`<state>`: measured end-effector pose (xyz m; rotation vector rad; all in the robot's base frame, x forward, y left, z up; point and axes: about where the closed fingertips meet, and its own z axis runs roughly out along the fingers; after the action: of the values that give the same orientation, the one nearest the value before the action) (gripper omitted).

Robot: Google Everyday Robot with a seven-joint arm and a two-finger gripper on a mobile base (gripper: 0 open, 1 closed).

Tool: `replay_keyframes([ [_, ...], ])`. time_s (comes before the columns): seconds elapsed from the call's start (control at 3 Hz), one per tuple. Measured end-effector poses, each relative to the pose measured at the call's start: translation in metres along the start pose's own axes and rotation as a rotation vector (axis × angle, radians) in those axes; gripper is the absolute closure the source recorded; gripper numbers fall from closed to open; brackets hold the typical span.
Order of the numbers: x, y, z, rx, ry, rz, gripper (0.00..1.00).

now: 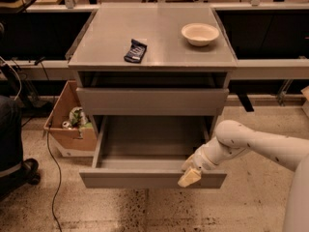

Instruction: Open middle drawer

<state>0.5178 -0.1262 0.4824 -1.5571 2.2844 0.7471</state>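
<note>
gripper (189,177) at middle drawer (135,179) front rim | jaws: cannot tell | arm (263,146) cropped right

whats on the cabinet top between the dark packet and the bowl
Nothing: the camera view shows bare grey cabinet top between the dark packet and the bowl. The gripper is lower down, at the front panel of the open middle drawer.

Smooth white arm (260,146), tiny dark dots on its round joint, cream gripper (189,177) right at the middle drawer (135,180) front.
</note>
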Motion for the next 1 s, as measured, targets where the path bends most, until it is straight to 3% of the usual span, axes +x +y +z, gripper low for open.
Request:
replay_keyframes([
  [0.33,-0.011,-0.026,-0.012,0.049,-0.020,-0.013,0.73],
  [0.67,-0.026,-0.067,-0.012,0.103,-0.075,-0.017,1.00],
  [1.0,-0.030,-0.089,-0.006,0.128,-0.117,-0.020,1.00],
])
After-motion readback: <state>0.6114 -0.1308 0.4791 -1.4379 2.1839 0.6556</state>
